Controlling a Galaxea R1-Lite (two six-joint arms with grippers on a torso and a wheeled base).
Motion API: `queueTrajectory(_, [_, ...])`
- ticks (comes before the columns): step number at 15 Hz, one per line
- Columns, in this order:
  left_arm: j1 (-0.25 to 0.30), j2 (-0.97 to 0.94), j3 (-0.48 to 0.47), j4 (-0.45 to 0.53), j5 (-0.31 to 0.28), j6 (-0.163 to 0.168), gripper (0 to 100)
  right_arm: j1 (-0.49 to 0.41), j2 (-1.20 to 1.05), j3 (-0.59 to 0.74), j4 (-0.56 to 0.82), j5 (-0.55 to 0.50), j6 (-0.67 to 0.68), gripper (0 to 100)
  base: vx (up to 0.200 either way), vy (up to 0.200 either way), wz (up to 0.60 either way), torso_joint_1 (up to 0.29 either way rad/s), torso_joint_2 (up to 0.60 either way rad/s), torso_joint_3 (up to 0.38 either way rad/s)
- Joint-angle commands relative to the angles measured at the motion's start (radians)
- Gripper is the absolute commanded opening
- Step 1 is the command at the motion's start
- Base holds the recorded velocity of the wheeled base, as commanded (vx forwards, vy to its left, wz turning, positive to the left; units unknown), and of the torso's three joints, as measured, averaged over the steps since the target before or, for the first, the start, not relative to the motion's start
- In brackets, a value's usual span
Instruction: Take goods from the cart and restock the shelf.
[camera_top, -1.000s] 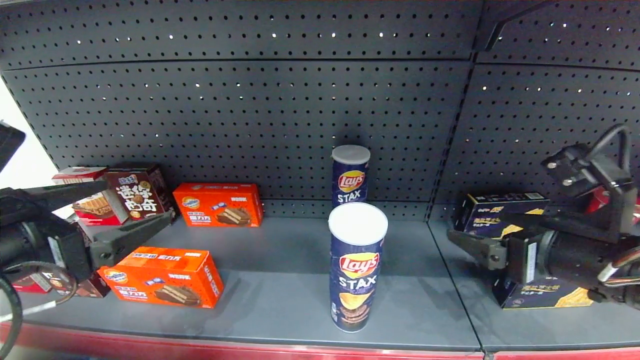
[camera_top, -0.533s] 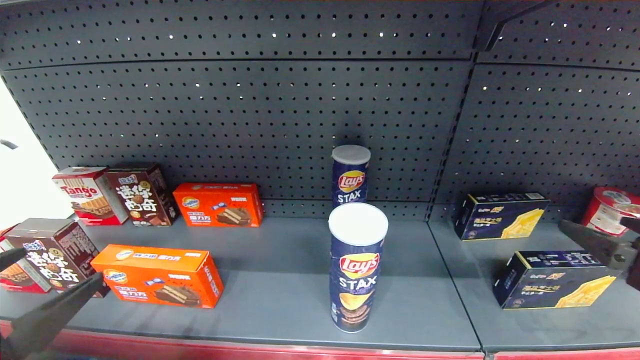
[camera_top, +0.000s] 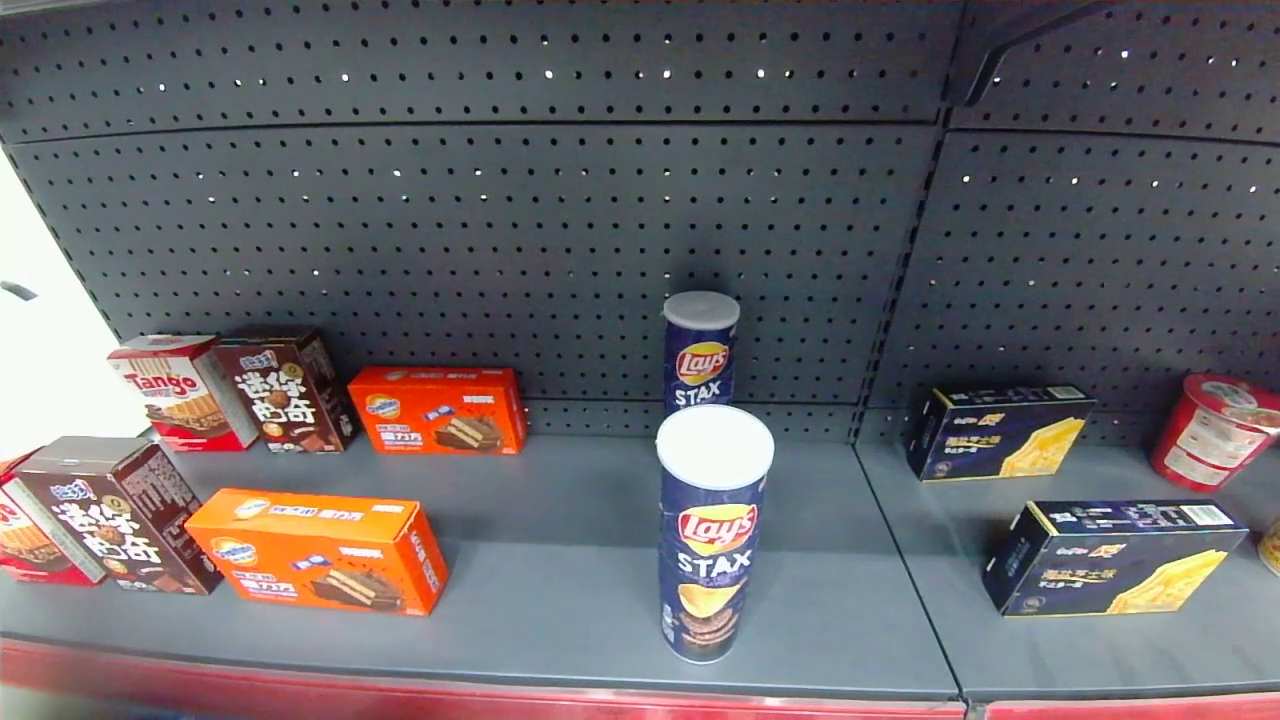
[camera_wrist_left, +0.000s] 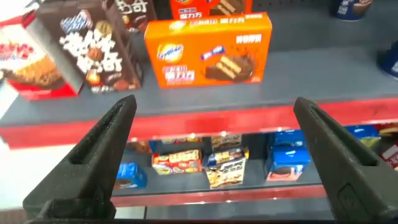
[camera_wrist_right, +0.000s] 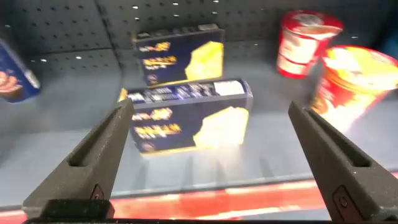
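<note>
Left claw: wide open and empty, facing the shelf's front edge just before the orange box.
Right claw: wide open and empty, facing the front dark blue box.
Change: within the last second both arms draw back from over the shelf; the goods stay put.
Goods: chip can stands upright at the shelf front, with a second can behind it against the back wall.
Meaning: a placing round looks finished; a return to the cart for more stock probably follows.
</note>
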Motion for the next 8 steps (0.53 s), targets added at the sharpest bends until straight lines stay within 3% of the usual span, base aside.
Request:
queueTrajectory(1, [0.015,-0.202,0.084,0.037,0.017,-0.002,100,-0.025,-0.138,0.083,-0.001,0.000,-0.037,100,0.000,0.000,0.00,0.000,0.00,0.000])
queueTrajectory(3, [0.032,-0.245,0.162,0.024,0.032,-0.002,100,-0.089,-0.224,0.172,-0.001,0.001,-0.055,100,0.000,0.000,0.00,0.000,0.00,0.000])
queueTrajectory(6, [0.032,-0.245,0.270,-0.183,0.029,-0.003,100,-0.127,-0.339,0.264,0.019,0.009,-0.043,100,0.000,0.000,0.00,0.000,0.00,0.000])
queueTrajectory(7, [0.032,-0.245,0.270,-0.184,0.032,-0.005,100,-0.123,-0.365,0.264,0.048,0.012,-0.041,100,0.000,0.000,0.00,0.000,0.00,0.000])
queueTrajectory(8, [0.032,-0.245,0.270,-0.183,0.035,-0.012,100,-0.094,-0.485,0.262,0.186,0.055,-0.038,100,0.000,0.000,0.00,0.000,0.00,0.000])
